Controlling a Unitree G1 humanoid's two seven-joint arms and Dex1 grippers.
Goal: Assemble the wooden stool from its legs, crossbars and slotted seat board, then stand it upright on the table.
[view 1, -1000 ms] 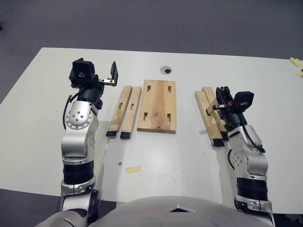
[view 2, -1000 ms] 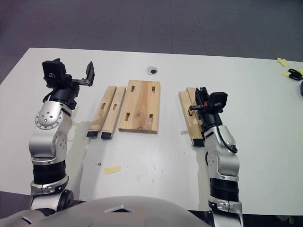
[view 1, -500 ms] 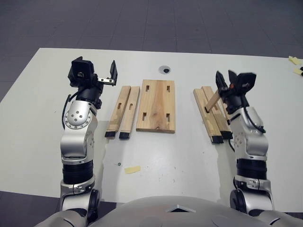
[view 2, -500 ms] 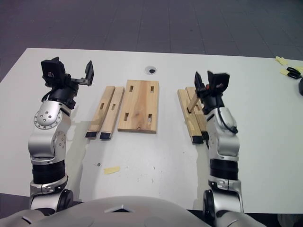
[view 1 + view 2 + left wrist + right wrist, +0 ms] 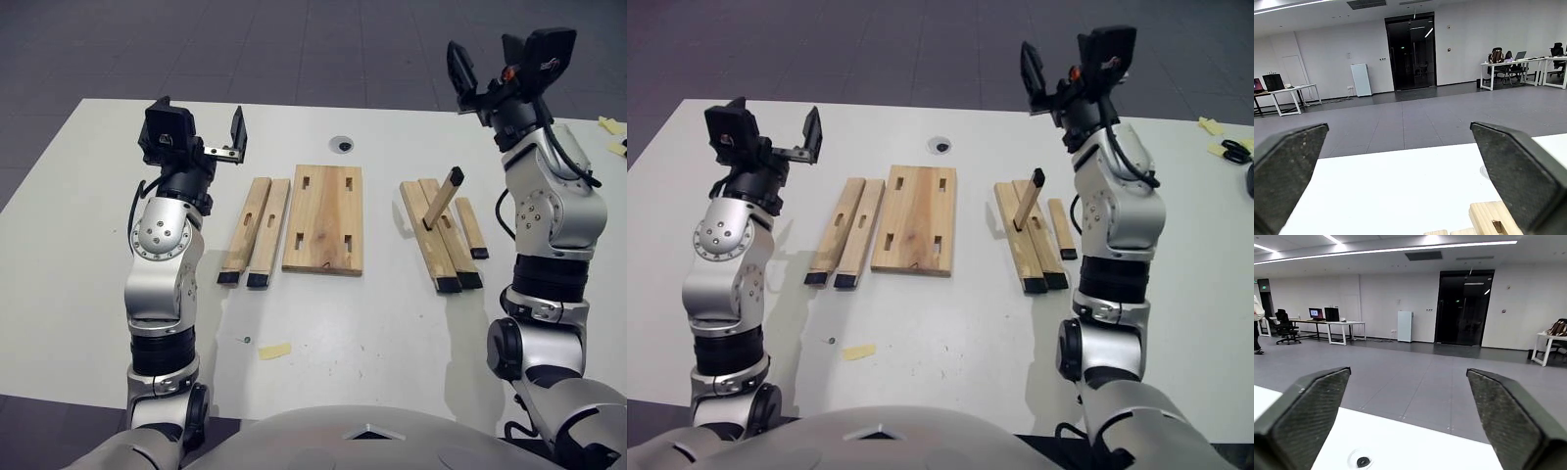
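- Left gripper (image 5: pixel 201 135): raised above the table (image 5: pixel 392 323), left of the seat board's far end; its flat, dark, grainy pads are spread wide and hold nothing.
- Left pair of legs (image 5: pixel 257 230): two pale wooden bars lying flat and side by side just left of the seat board (image 5: pixel 324 218), each with a cut slot and a black cap on its near end.
- Seat board: a rectangular plank of knotty pale wood lying flat, with four small rectangular slots.
- Right pair of legs (image 5: pixel 439 243): two similar black-capped bars lying flat to the right of the seat board.
- Tilted crossbar (image 5: pixel 444 196): a short square stick, its lower end on these legs and its dark-tipped end up.
- Flat crossbar (image 5: pixel 469 227): a short stick lying farther right.
- Right gripper (image 5: pixel 485 61): held high beyond the seat board's far right, wide open and empty.
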